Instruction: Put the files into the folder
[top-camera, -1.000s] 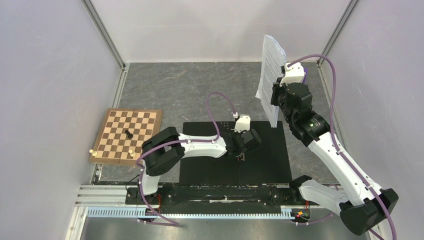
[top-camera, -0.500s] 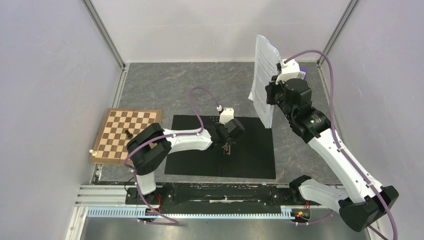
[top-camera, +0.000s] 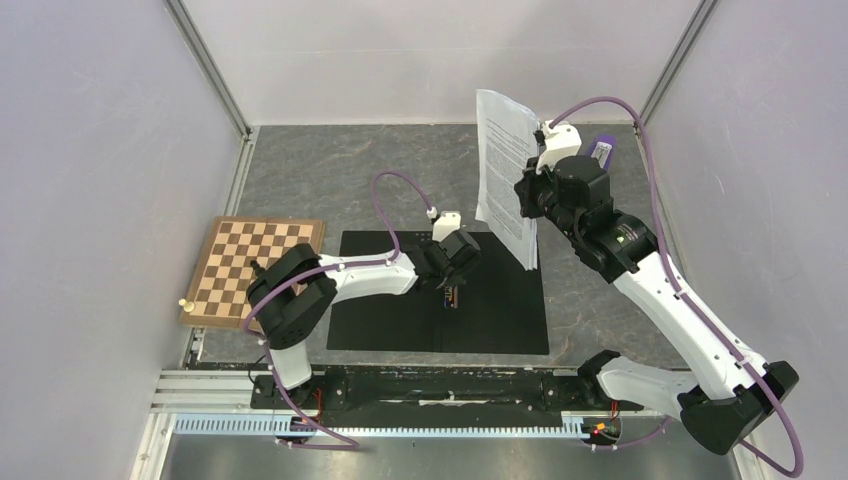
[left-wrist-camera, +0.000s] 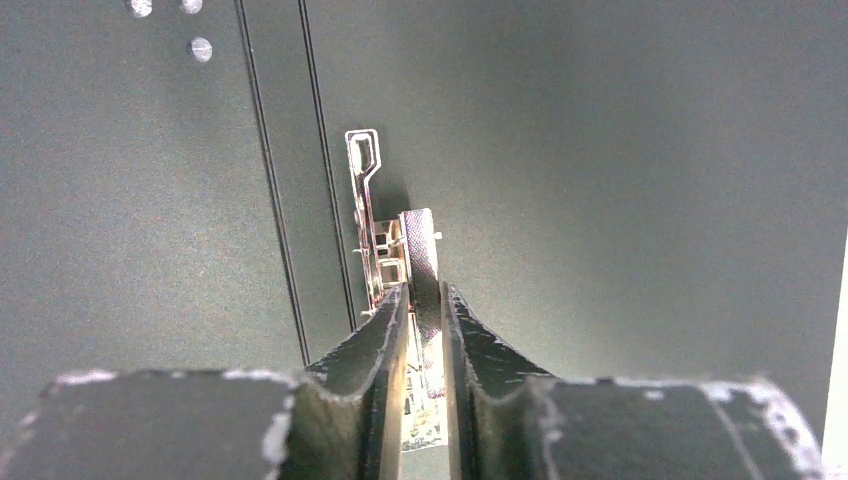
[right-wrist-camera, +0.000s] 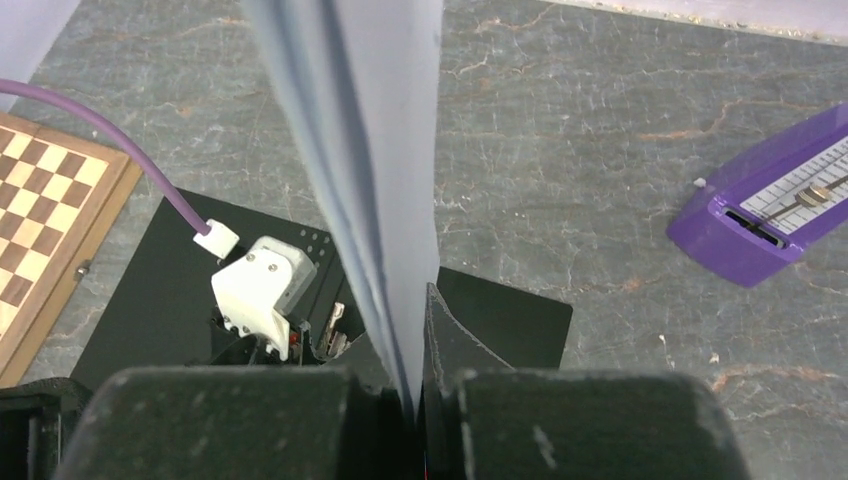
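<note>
- Files (top-camera: 503, 165): a sheaf of printed white sheets, held upright in the air, its lower corner hanging over the right half of the folder (top-camera: 395, 325).
- Right gripper (right-wrist-camera: 420, 400): clenched on the sheaf's edge, paper pinched between the fingers.
- Folder: lay open and flat on the grey table (top-camera: 330, 180), black inside up.
- Left gripper (left-wrist-camera: 425, 300): down at the spine, jaws only narrowly parted, straddling the knurled lever of the metal clip (left-wrist-camera: 420, 240). Could not tell whether they pinched it or merely flanked it.
- Left arm reached across the folder's left half.
- Chessboard (top-camera: 235, 255) just left of the folder, a pale pawn (top-camera: 183, 302) at its near edge.
- Purple device (right-wrist-camera: 770, 210) lay on the table behind the right arm, well apart from the folder.
</note>
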